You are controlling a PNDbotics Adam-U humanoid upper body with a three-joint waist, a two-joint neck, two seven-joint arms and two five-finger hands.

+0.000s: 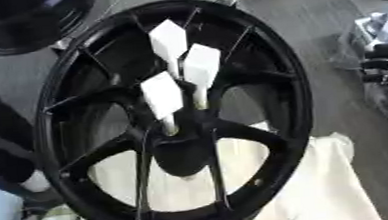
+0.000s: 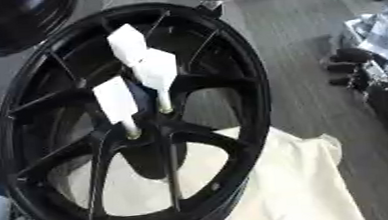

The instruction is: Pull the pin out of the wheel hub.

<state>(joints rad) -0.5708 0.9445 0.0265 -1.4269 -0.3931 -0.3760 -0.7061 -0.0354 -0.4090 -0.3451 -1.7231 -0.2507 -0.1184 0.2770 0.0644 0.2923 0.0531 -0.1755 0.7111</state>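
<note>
To the left of the right hand (image 2: pixel 366 79), which is seen at the right edge with dark fingers partly curled and nothing held, a black multi-spoke wheel hub (image 1: pixel 176 118) is found lying on a cream cloth (image 1: pixel 319 191). Three white pins (image 1: pixel 163 97) with flat, blocky heads and thin pale shafts are observed standing tilted in the hub centre, well apart from the hand. The hand is not closed. The left hand is not shown.
</note>
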